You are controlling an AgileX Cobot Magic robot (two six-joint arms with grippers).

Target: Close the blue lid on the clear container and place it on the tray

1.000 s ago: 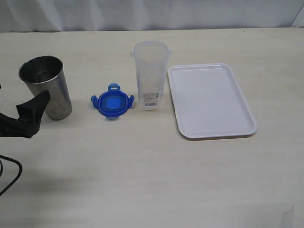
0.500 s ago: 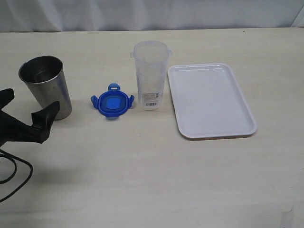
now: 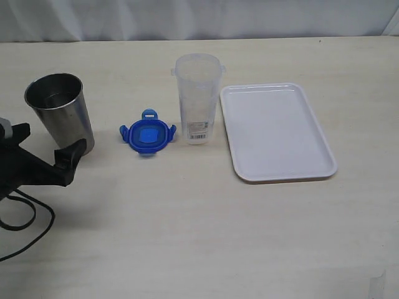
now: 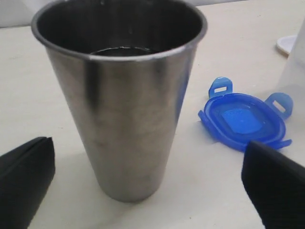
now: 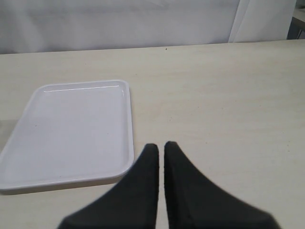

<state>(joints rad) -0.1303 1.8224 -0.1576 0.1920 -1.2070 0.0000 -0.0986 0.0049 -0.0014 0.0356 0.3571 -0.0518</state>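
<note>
Found the blue lid point(image 3: 148, 135) flat just beside the clear container point(image 3: 198, 99), the tray point(image 3: 277, 132) opposite. Had left gripper point(image 3: 48, 146) wide open, right gripper point(image 5: 161, 149) nearly shut, both empty. Risked knocking the steel cup point(image 3: 59, 112), seemingly in the way.

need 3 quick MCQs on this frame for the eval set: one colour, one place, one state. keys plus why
1. The tray is:
A) white
B) blue
C) steel grey

2. The blue lid lies:
A) on the tray
B) on the table, between the steel cup and the clear container
C) atop the clear container

3. The clear container is:
A) tipped on its side
B) upright, lid on
C) upright, top open

Key:
1 A, the exterior view shows it plain white.
2 B, it lies flat on the table between those two.
3 C, it stands with its mouth uncovered, the lid beside it.
</note>
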